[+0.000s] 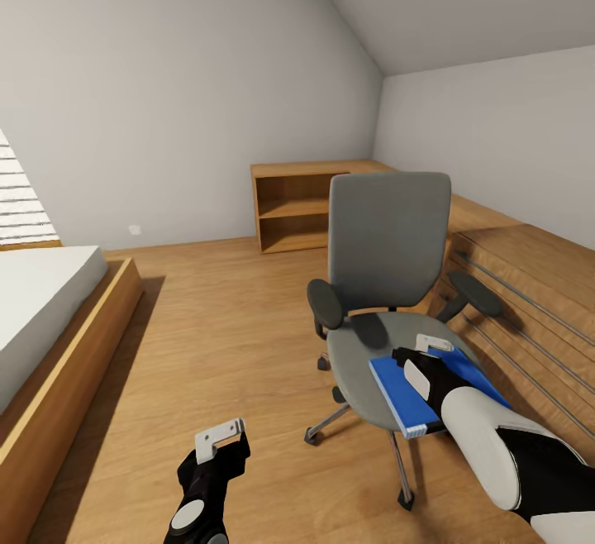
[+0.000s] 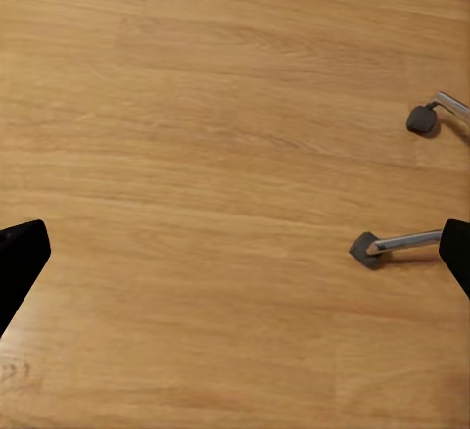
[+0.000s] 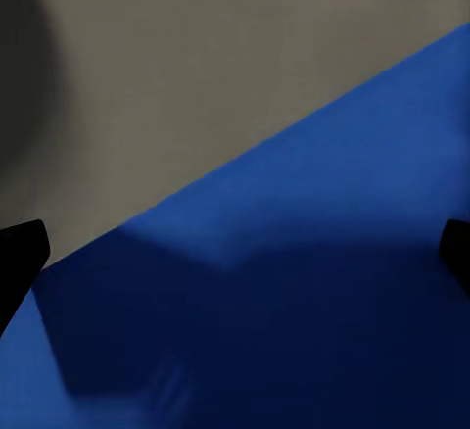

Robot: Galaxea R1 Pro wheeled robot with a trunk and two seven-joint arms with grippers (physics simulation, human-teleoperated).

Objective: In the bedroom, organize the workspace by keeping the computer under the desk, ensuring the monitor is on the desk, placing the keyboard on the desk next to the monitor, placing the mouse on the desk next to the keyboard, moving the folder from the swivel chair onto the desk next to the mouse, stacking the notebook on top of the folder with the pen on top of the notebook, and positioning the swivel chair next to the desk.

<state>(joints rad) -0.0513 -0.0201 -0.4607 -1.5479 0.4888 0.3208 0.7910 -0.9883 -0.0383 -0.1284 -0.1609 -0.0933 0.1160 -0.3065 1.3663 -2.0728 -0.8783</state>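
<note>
The swivel chair, with grey seat and back and black armrests, stands on the wooden floor right of centre. The blue folder lies flat on its seat. My right gripper hangs low over the folder's far edge. In the right wrist view the folder and the grey seat lie close below the right gripper, which is open with nothing between its fingers. My left gripper hovers over bare floor left of the chair, open and empty; the left gripper looks down on the floorboards.
A bed with a wooden frame stands at the left. A low open wooden shelf unit is against the back wall. Wooden chests with metal rails line the right wall behind the chair. Two chair casters show near the left gripper.
</note>
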